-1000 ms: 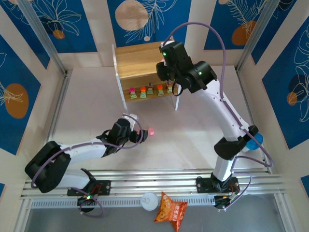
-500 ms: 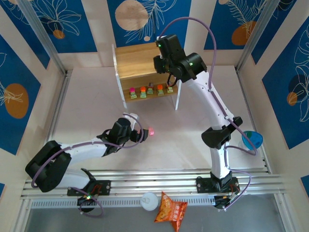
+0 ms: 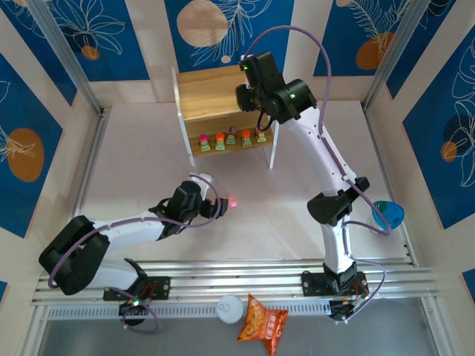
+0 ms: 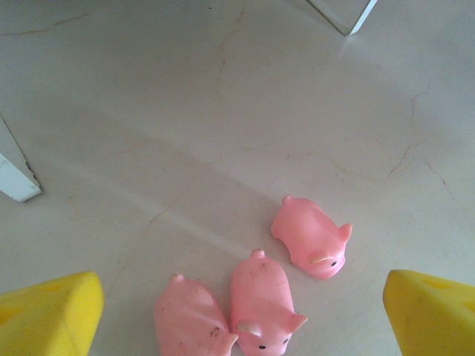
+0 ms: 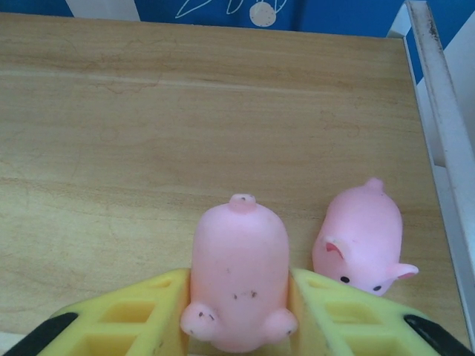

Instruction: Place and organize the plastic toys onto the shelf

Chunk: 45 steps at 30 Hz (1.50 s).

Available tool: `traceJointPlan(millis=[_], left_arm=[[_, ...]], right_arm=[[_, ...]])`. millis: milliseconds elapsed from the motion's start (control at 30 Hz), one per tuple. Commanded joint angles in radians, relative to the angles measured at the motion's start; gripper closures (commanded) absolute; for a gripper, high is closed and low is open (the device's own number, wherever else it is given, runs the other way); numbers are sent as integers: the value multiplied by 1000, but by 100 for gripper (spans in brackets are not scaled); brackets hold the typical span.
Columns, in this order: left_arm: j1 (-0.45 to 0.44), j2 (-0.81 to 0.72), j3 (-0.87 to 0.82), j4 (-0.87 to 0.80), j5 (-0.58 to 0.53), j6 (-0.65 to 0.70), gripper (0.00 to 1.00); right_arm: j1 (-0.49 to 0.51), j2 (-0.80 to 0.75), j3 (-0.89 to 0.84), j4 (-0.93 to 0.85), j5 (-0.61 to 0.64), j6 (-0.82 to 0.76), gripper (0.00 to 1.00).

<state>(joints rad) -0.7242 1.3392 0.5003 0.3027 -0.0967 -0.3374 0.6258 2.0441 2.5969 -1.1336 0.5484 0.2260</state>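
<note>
I am pinching one pink pig in my right gripper, over the top board of the shelf, just beside a second pig resting there (so they make a row, I judge). My left gripper is hovering wide open above three loose pigs on the table, framing the next pick.

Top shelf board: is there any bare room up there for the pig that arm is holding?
Yes. The wooden board is bare left of and beyond the pig in the right gripper. It is tight on the right, where a second pig sits close to the side panel. Underneath, blocky toys line the front.
</note>
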Motion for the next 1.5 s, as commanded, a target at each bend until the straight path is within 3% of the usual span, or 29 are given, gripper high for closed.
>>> traceJointPlan(millis=[0,667,1000,1167,1467], left_arm=[[-1,2,24,-2,9,12,4],[0,2,27,-5,5,14,4],[0,3,26,-4,-7,14,4],[-1,-12,18,-2,-23,15,4],[-3,-54,5,-29,-90,18,5]], right_arm=[[-7,19,28,-14,-16,-20,63],[-14,33,57,-11,-13,-27,54],[7,-46,40,-6,10,-34,54],[30,-143,-90,37,38,-37,54],[71,-372,-475,175,53,-21,51]])
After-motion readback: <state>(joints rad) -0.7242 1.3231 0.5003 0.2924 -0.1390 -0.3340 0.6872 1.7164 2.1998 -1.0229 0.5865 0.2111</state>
